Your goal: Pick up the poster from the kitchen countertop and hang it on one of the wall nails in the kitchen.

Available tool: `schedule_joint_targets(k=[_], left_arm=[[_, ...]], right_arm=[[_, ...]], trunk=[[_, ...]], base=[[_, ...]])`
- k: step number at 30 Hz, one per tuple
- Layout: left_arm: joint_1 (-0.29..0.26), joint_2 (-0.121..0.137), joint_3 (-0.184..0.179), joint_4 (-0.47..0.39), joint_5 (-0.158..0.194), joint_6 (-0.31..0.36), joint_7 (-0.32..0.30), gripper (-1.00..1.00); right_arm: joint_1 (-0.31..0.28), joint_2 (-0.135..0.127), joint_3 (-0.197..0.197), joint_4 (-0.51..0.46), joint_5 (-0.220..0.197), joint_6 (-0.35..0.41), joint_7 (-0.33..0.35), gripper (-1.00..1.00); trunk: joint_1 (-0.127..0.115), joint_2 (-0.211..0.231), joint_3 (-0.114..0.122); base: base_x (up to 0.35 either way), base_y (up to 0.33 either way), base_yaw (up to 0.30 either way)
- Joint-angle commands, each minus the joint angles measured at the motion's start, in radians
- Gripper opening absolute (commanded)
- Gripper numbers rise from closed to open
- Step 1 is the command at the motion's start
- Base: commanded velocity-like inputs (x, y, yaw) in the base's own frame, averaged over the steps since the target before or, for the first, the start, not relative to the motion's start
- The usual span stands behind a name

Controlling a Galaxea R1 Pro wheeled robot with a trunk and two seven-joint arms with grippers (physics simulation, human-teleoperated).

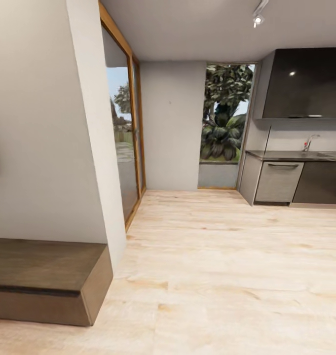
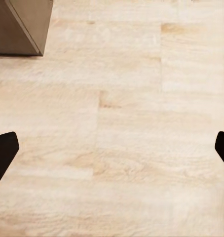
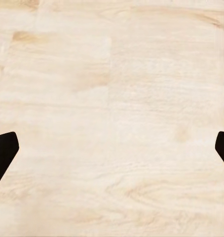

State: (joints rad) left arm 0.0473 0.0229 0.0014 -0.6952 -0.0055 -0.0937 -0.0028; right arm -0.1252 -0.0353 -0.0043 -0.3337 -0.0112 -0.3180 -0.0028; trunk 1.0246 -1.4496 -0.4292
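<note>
No poster is in sight; its counter stands far right, across the pale floor. You're on the approach, so turn right and drive over. Both the left gripper and the right gripper hang with jaws released, empty. Mind the wooden bench close left; the floor ahead lies open.

A low dark wooden bench sat at the near left against a plain pale grey wall, and its corner showed above the pale wood plank floor. Beyond it on the left stood a tall wood-framed sliding glass door, while a far window looked onto large dark green leafy plants. A white ceiling spotlight hung at the upper right, over the pale floor.
</note>
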Motion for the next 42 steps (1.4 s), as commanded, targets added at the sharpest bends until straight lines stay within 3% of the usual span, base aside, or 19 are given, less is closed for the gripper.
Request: schedule_joint_targets(k=[1,24,42], left_arm=[[0.0,0.0,0.0,-0.001,-0.001,-0.001,0.0,1.0],[0.0,0.0,0.003,-0.001,0.001,-0.001,0.0,1.0],[0.0,0.0,0.003,-0.001,0.002,-0.001,-0.002,1.0]], right_arm=[[-0.001,0.0,0.0,0.001,-0.001,-0.003,0.0,1.0],[-0.001,0.0,0.0,0.001,0.0,-0.003,0.0,1.0],[-0.001,0.0,0.0,0.001,-0.001,-0.003,0.0,1.0]], trunk=[[0.0,0.0,-0.002],[0.0,0.0,-0.025],[0.0,0.0,-0.025]], base=[[0.229,-0.223,-0.003],[0.251,-0.2,-0.013],[0.327,-0.012,-0.245]])
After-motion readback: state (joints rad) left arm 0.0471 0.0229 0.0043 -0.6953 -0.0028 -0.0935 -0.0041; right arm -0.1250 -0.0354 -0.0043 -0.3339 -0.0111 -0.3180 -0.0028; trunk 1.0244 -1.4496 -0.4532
